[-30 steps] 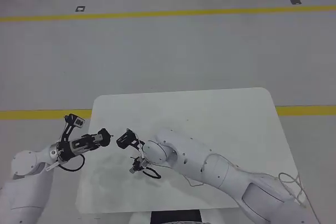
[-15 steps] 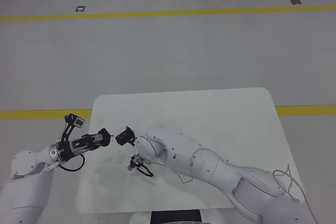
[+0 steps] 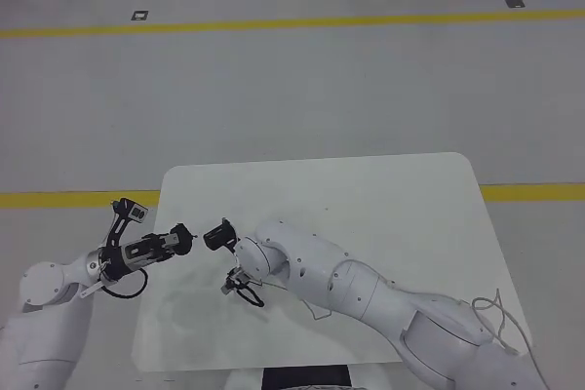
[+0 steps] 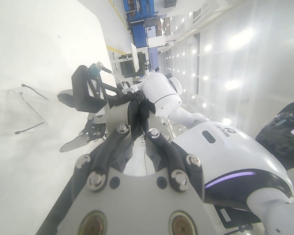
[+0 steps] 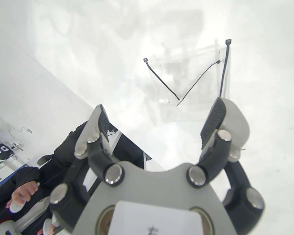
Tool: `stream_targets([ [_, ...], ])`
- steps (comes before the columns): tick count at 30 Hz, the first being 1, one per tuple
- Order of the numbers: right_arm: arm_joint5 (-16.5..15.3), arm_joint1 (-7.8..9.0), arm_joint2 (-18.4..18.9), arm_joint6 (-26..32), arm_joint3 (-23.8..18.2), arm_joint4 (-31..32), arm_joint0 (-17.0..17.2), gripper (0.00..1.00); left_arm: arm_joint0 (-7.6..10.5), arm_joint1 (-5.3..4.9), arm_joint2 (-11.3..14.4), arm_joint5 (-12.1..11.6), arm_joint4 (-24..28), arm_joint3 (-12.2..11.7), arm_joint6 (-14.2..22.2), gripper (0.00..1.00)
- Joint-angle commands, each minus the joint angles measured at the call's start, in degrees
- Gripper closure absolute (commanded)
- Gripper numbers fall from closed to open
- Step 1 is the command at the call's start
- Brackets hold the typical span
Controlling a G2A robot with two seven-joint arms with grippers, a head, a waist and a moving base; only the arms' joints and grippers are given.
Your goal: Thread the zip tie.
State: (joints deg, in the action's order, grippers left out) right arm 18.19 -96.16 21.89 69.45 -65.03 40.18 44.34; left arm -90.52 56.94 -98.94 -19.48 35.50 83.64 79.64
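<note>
Right tool [image 5: 159,107]: spread wide and holding nothing. It points down over the near-left part of the worktop [image 3: 370,195], and its ribbed pads [image 5: 212,116] face each other across the gap.
Clear tray [image 5: 186,53]: sits on the worktop below the right tool and is seen between its open fingers.
Zip ties [image 5: 161,79]: three black ones lie loose in the clear tray. Two form a V with their thin tails almost meeting.
Third tie [image 5: 224,67]: lies straight along one tray wall. Its tail seems to end just beside one fingertip of the right tool, but they do not touch: the fingertip is above it.
Left tool [image 4: 138,106]: clenched, with its dark-wrapped fingertips pressed together. Whether anything is pinched between them cannot be told. It hangs above the worktop's left edge, pointing right, near the right arm's wrist.
</note>
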Motion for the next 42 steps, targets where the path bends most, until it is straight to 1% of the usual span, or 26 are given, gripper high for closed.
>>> stream_targets([
  [1,0.1,-0.29,-0.1,-0.2,0.5,0.1,-0.1,0.00,0.00,0.00,0.0,0.0,0.0,0.0,0.0,1.00],
  [2,0.2,-0.50,-0.1,-0.3,1.0,0.1,-0.1,0.00,0.00,0.00,0.0,0.0,0.0,0.0,0.0,1.00],
  [3,0.3,-0.67,-0.1,-0.3,1.3,0.2,-0.1,0.07,0.00,0.00,0.0,0.0,0.0,0.0,0.0,1.00],
  [4,0.4,-0.83,-0.1,-0.3,1.7,0.2,-0.2,0.16,0.00,0.00,0.0,0.0,0.0,0.0,0.0,1.00],
  [6,0.6,-1.19,-0.2,-0.3,2.6,0.3,-0.2,0.29,0.00,0.00,0.0,0.0,0.0,0.0,0.0,1.00],
  [7,0.7,-1.34,-0.2,-0.4,3.0,0.3,-0.3,0.38,0.00,0.00,0.0,0.0,0.0,0.0,0.0,1.00],
  [8,0.8,-1.53,-0.2,-0.4,3.4,0.3,-0.3,0.44,0.00,0.00,0.0,0.0,0.0,0.0,0.0,1.00],
  [9,0.9,-1.66,-0.2,-0.5,3.7,0.4,-0.3,0.48,0.00,0.00,0.0,0.0,0.0,0.0,0.0,1.00],
  [11,1.1,-1.90,-0.2,-0.6,4.3,0.6,-0.3,0.52,0.00,0.00,0.0,0.0,0.0,0.0,0.0,1.00],
  [14,1.3,-2.21,-0.1,-0.7,5.0,1.0,-0.2,0.55,0.00,0.00,0.0,0.0,0.0,0.0,0.0,1.00],
  [19,1.3,-2.70,0.4,-0.2,6.5,2.6,-0.2,0.57,0.00,0.00,0.0,0.0,0.0,0.0,0.0,1.00],
  [25,1.3,-3.22,1.5,0.8,7.7,5.1,0.1,0.56,0.00,0.00,0.0,0.0,0.0,0.0,0.0,1.00],
  [29,1.3,-3.54,2.7,1.9,8.5,7.5,0.5,0.59,0.00,0.00,0.0,0.0,0.0,0.0,0.0,1.00],
  [33,1.3,-3.82,4.2,2.9,9.1,9.9,1.0,0.59,0.00,0.00,0.0,0.0,0.0,0.0,0.0,1.00],
  [38,1.3,-4.17,6.1,4.0,8.4,12.8,2.1,0.60,0.00,0.00,0.0,0.0,0.0,0.0,0.0,1.00],
  [42,1.3,-4.50,6.2,5.4,6.6,14.3,3.0,0.62,0.00,0.00,0.0,0.0,0.0,0.0,0.0,1.00],
])
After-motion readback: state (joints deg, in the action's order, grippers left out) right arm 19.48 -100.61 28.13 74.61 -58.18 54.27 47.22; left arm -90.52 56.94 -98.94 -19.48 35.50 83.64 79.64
